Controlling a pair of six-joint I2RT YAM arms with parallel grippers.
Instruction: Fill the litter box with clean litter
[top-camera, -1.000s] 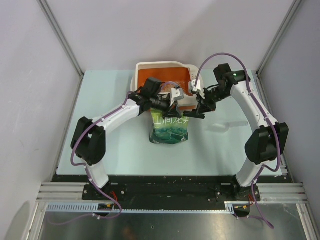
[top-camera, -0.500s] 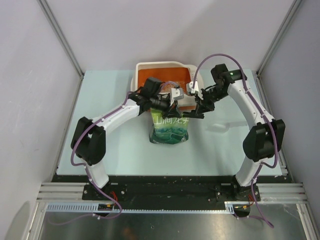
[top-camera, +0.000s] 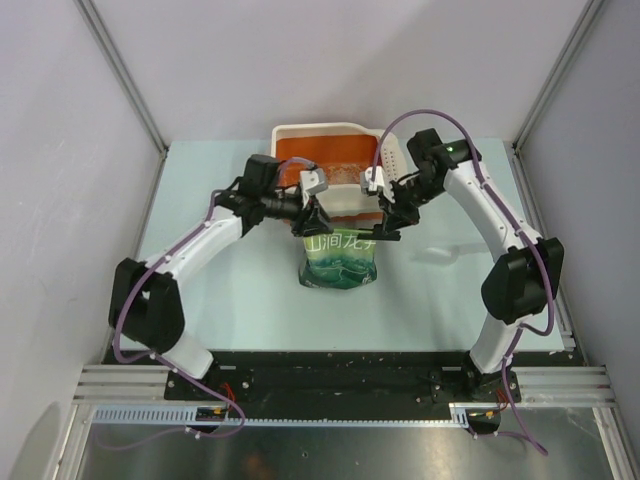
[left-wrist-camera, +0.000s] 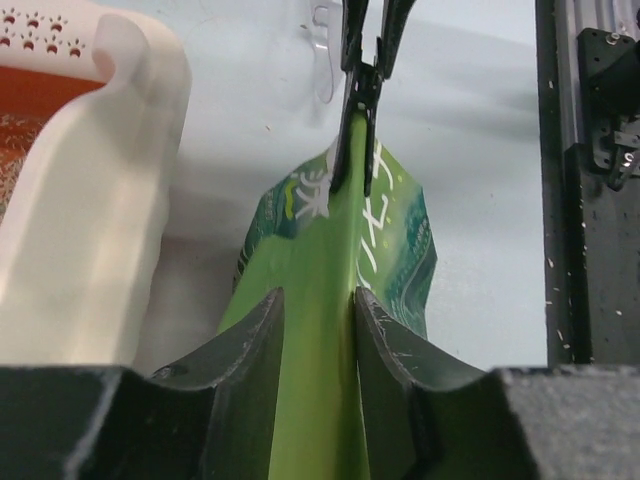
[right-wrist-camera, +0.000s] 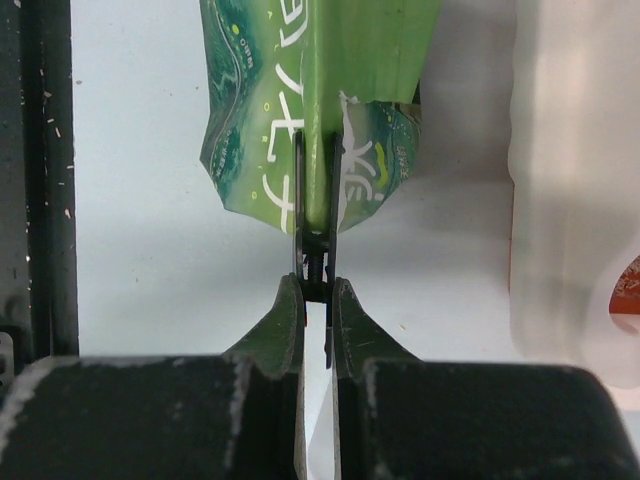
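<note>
Sagging softly, the green pouch is being pinched at its edge by a black clip-like tool in the right claw and straddled by the parted left claw.

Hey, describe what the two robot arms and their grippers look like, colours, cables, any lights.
Both the left arm and right arm have white links joined by bulky black joints, with a thin purple cable looping along each. A small green light glows on the right arm. The left gripper and right gripper each have two matte black, scuffed fingers tapering to narrow tips.
</note>
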